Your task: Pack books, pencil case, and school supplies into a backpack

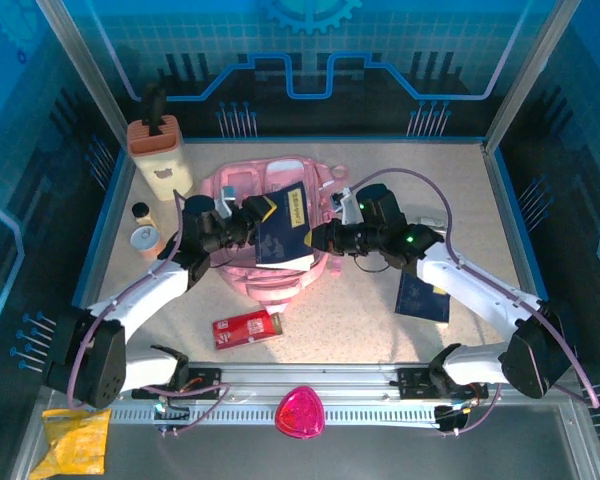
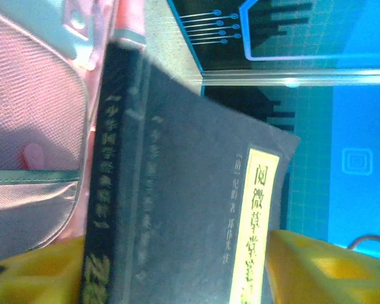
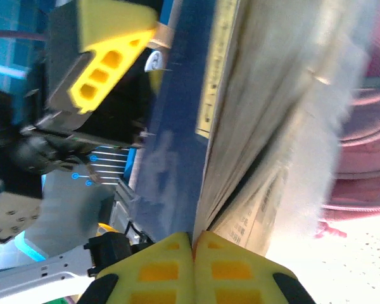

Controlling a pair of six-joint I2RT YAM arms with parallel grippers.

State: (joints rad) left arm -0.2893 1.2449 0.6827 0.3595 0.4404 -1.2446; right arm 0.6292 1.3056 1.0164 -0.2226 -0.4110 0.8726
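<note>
robot lab test cell: speckled table (image 1: 380, 320) walled by aluminium posts (image 1: 527, 80) and blue panels (image 1: 180, 40) printed with circuit traces and a gear (image 1: 310, 10), slotted mounting rail (image 1: 310, 378) along the near edge carrying a left arm (image 1: 145, 298) and a right arm (image 1: 470, 285).

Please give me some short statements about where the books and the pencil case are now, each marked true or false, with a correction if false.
1. The red pencil case lies on the table, outside the pink backpack. True.
2. The right gripper is open and holds nothing. False: its jaws are shut on the edge of the navy book with the yellow label.
3. A second navy book lies on the table, to the right of the backpack. True.
4. The labelled book lies flat on the table. False: it is held up over the backpack.
</note>
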